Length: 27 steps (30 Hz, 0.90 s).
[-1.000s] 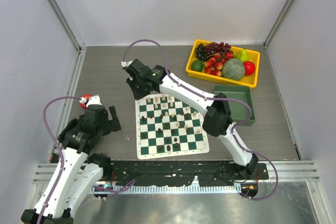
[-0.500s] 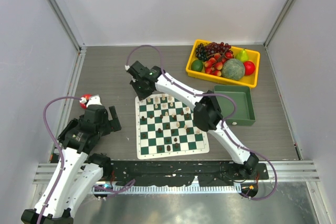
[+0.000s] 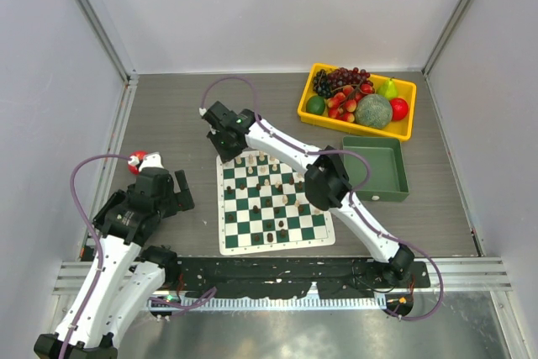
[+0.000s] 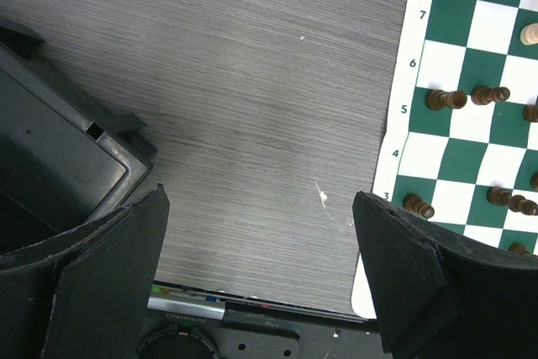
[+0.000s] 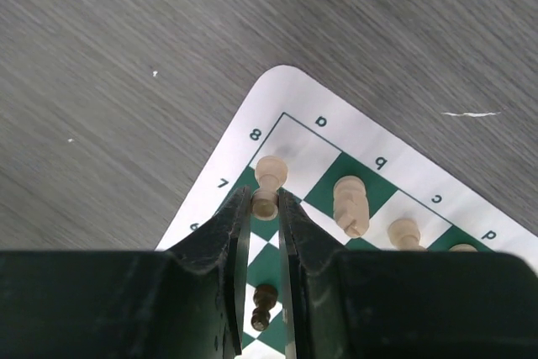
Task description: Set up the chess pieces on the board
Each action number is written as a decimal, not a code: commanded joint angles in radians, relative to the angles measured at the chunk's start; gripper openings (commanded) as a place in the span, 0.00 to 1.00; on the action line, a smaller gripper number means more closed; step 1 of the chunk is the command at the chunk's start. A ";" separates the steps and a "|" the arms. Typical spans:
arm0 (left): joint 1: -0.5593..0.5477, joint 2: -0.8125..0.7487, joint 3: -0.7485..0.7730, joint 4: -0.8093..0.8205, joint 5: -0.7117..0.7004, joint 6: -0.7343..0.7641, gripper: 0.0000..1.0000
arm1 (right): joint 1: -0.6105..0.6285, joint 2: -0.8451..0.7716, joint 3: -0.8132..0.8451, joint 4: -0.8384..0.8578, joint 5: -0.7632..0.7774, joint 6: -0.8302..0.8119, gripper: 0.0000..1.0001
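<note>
Right wrist view: a small cream wooden chess piece (image 5: 270, 176) is pinched at its top between the black fingers of the right gripper (image 5: 263, 205). This is at the corner of the green-and-white checked board mat (image 5: 286, 90), beside the rank marks 8 and 7. Whether it rests on the square cannot be told. From above, the right arm is stretched diagonally across the mat to its far-left corner. The left gripper (image 4: 261, 203) is spread wide with nothing in it, above the grey wood-grain table (image 4: 235, 81) left of the mat, its arm folded.
</note>
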 commanded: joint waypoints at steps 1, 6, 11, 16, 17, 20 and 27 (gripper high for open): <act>0.005 0.000 0.001 0.046 -0.010 0.013 0.99 | -0.005 0.008 0.053 0.025 0.043 -0.022 0.20; 0.005 0.004 -0.001 0.047 -0.007 0.013 0.99 | -0.003 0.020 0.055 0.019 0.058 -0.025 0.20; 0.003 0.007 -0.001 0.049 -0.004 0.015 0.99 | -0.005 0.026 0.056 0.020 0.054 -0.025 0.21; 0.005 0.004 -0.001 0.049 -0.004 0.015 0.99 | -0.005 0.026 0.058 0.022 0.042 -0.025 0.25; 0.005 0.004 -0.001 0.049 -0.004 0.015 0.99 | -0.005 0.025 0.058 0.022 0.034 -0.024 0.27; 0.005 0.003 0.001 0.049 -0.007 0.015 0.99 | -0.005 0.018 0.062 0.024 0.025 -0.027 0.35; 0.005 -0.002 -0.001 0.044 -0.011 0.015 0.99 | -0.005 -0.061 0.065 0.047 -0.018 -0.018 0.47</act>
